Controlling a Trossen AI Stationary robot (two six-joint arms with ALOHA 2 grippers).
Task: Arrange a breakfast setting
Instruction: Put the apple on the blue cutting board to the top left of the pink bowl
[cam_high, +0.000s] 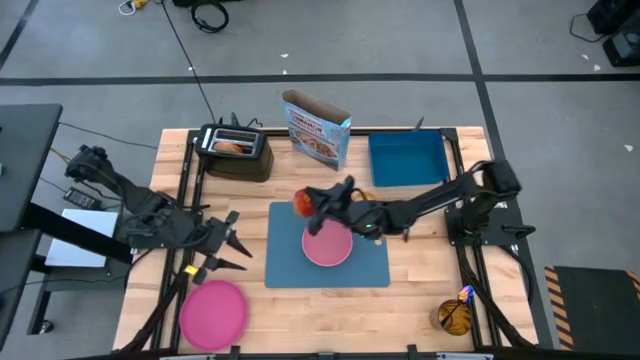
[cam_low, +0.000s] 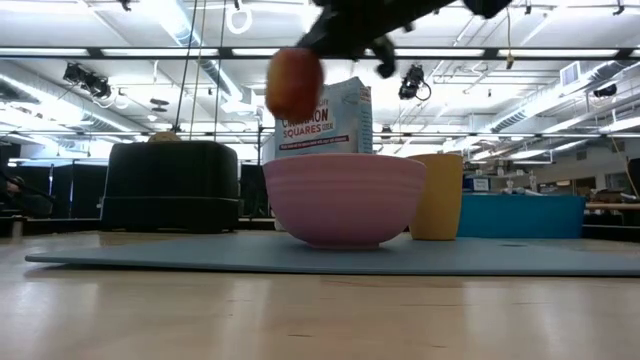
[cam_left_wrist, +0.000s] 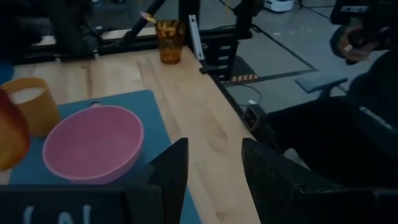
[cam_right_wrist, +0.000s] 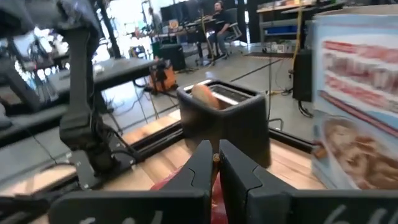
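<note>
- The right gripper (cam_high: 312, 203) is doing the work here, reaching in from the right of the high view toward frame centre. Its jaws are clamped on the stem of the red-orange apple (cam_high: 303, 203), which is dangling up in the air, not resting on anything.
- In the low view the apple is hanging in the upper middle of the frame, above and a bit left of the small pink bowl (cam_low: 343, 199). The bowl is sitting on the blue placemat (cam_high: 327, 245) at the centre of the high view.
- The left gripper (cam_high: 229, 249) is waiting at the left of the high view with its jaws standing apart and holding nothing.
- The flat pink plate (cam_high: 213, 314) is sitting off the mat at lower left, so it's looking unplaced.
- The tan cup (cam_low: 436, 196) is standing just right of the bowl in the low view.
- My read: the apple-placing step is underway. Next move probably calls for shifting it over the bowl, lowering gently, then opening the jaws. Stem grips are sketchy, so it could swing or slip.
</note>
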